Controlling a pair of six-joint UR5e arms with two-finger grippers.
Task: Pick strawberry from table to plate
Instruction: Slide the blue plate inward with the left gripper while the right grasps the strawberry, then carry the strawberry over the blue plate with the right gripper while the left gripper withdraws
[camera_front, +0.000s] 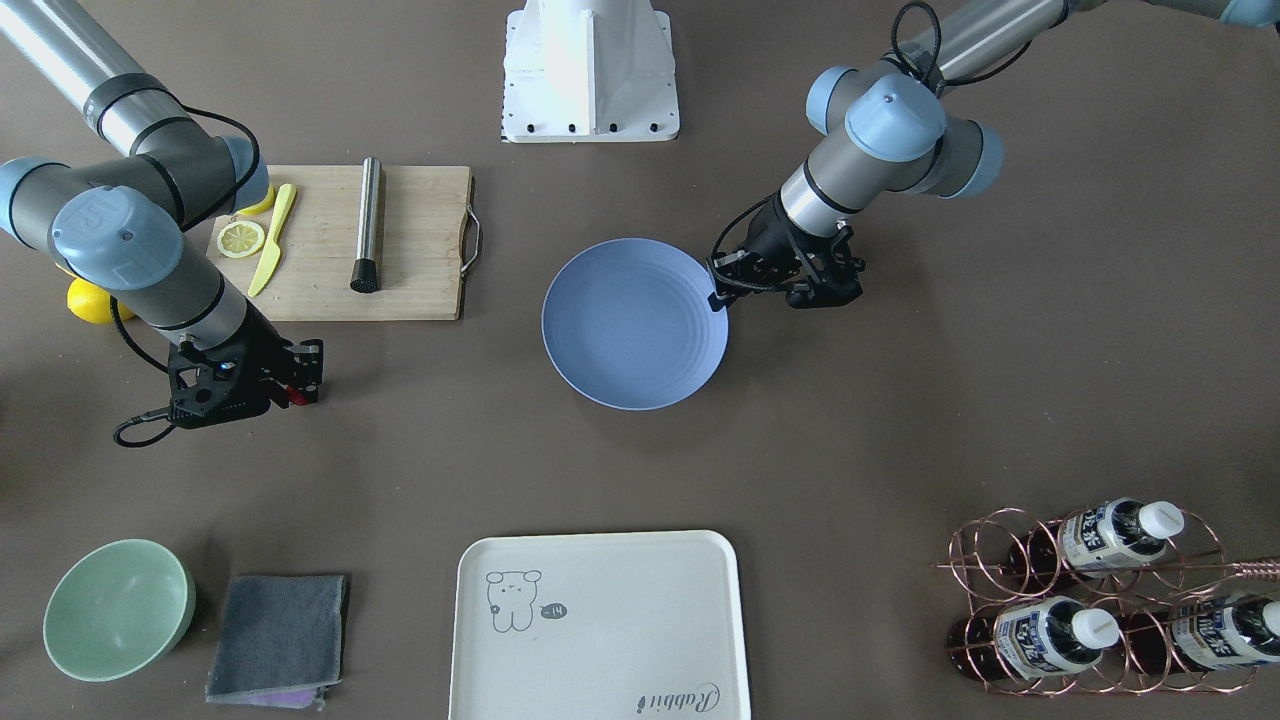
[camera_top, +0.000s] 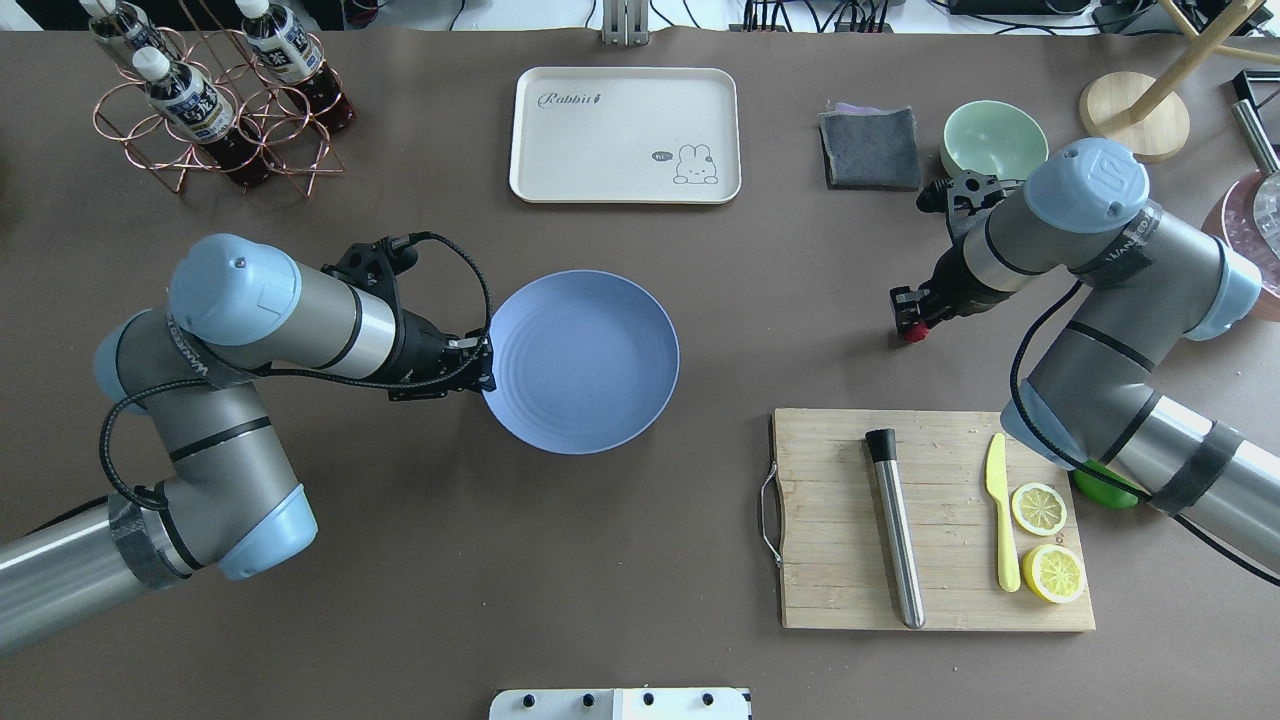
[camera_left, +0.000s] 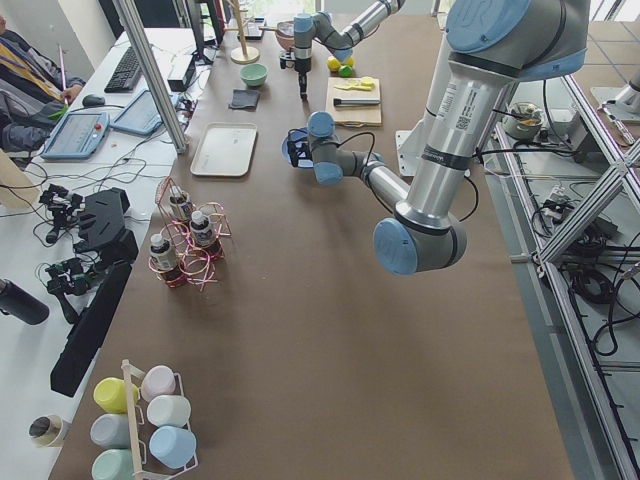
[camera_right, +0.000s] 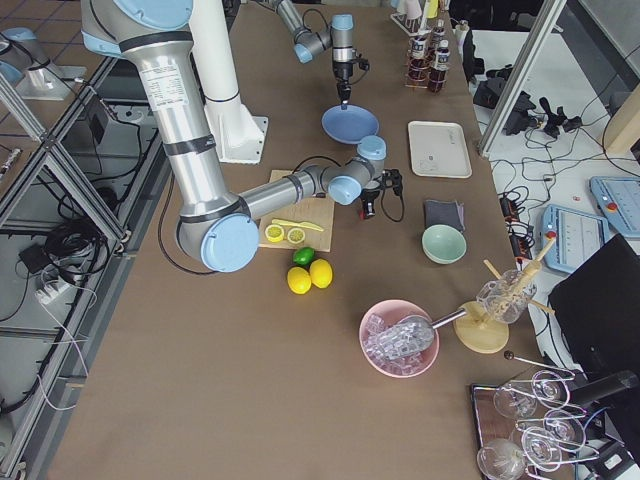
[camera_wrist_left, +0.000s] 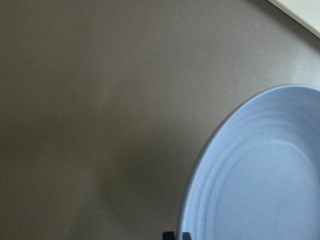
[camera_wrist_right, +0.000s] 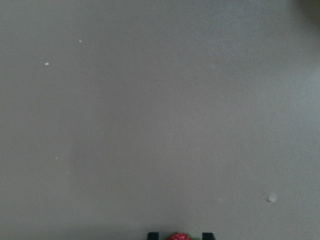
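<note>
The strawberry, small and red, sits between the fingertips of my right gripper, which is closing on it just above the bare table. From overhead the berry shows as a red dot at the tip of that gripper, well right of the plate. The light blue plate lies mid-table with nothing in it. My left gripper points down at the plate's left rim, its fingertips close together and shut. I cannot tell whether they pinch the rim.
A wooden cutting board with a steel muddler, a yellow knife and two lemon halves lies near my right arm. A cream tray, grey cloth, mint bowl and copper bottle rack line the far side.
</note>
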